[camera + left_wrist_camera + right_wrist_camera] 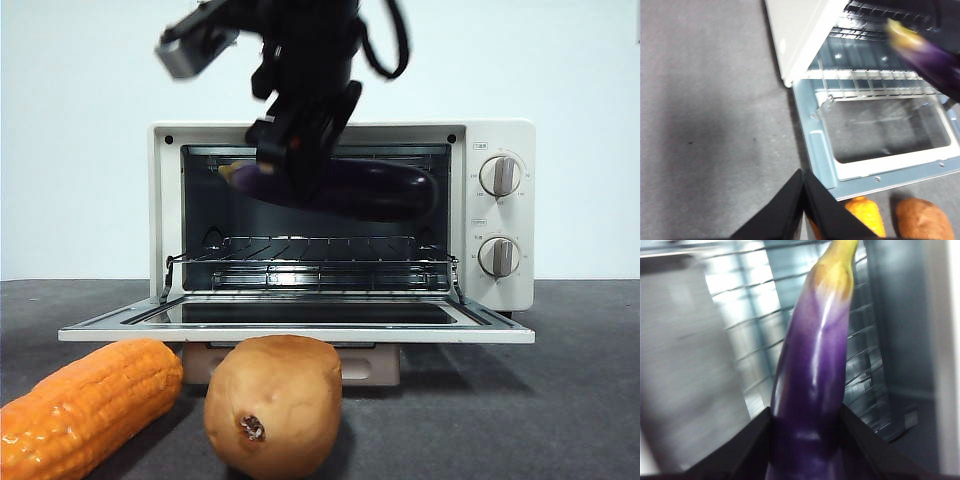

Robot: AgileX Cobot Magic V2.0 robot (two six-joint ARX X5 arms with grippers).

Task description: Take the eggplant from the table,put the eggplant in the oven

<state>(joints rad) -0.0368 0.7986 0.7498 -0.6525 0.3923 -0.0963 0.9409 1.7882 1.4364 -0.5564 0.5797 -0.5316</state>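
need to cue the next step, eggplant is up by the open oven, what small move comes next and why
Probably lower it: the right gripper is shut on the eggplant, holding it level in the oven mouth, above the wire rack and not touching it. Easing down until it rests on the rack should come before opening the jaws. The left gripper waits, shut.

Corn cob and potato, foreground.
Orange corn cob (85, 405) lies at near left; brown potato (273, 405) stands just to its right, a dark spot facing the viewer.
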